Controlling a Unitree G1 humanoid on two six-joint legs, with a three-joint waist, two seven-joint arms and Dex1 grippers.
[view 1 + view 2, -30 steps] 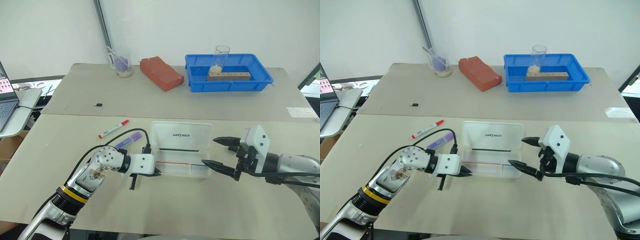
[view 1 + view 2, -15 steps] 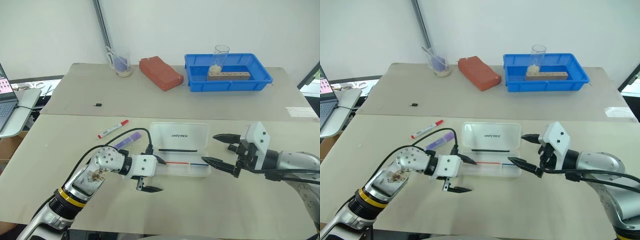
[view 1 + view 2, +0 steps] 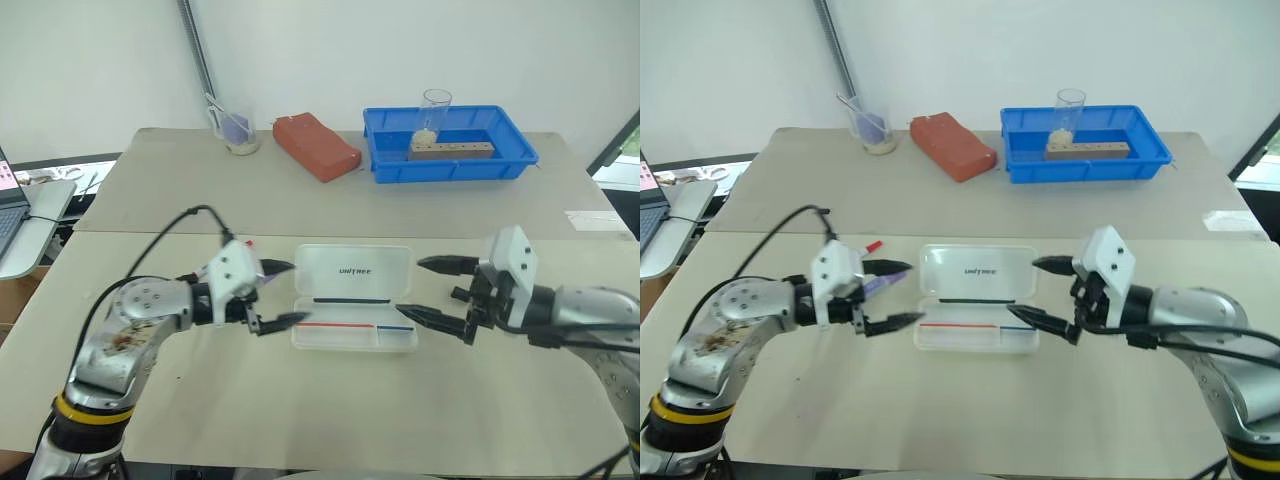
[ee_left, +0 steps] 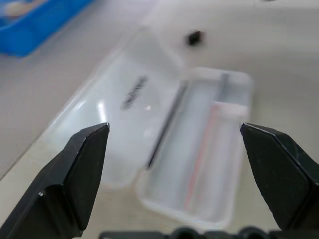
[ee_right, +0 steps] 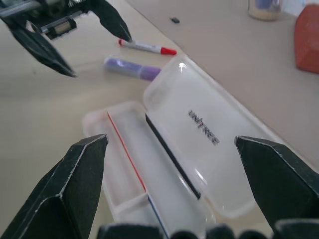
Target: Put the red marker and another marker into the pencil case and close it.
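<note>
Lying open on the table (image 3: pixel 330 400), the case (image 3: pixel 355 300) had its lid (image 5: pixel 214 149) folded flat back and its tray facing up, so the opening step looked done. Neither marker was in it yet. The red marker (image 5: pixel 147 47) and the purple marker (image 5: pixel 130 68) lay side by side on the table just off the case's left end, near the left gripper (image 3: pixel 277 295). The tray was empty, its dividers edged in red and blue, with a dark line along the hinge.

The left gripper hung with its jaws spread wide and empty, pointing toward the case's left end. The right gripper (image 3: pixel 432 291) hovered at the case's right end, jaws equally wide and holding nothing.

Still to do, by this reading: pick up both markers, place them in the tray, and shut the lid.

Printed on the lid in dark capitals was "UNITREE" (image 5: pixel 203 127). No other writing could be read.
</note>
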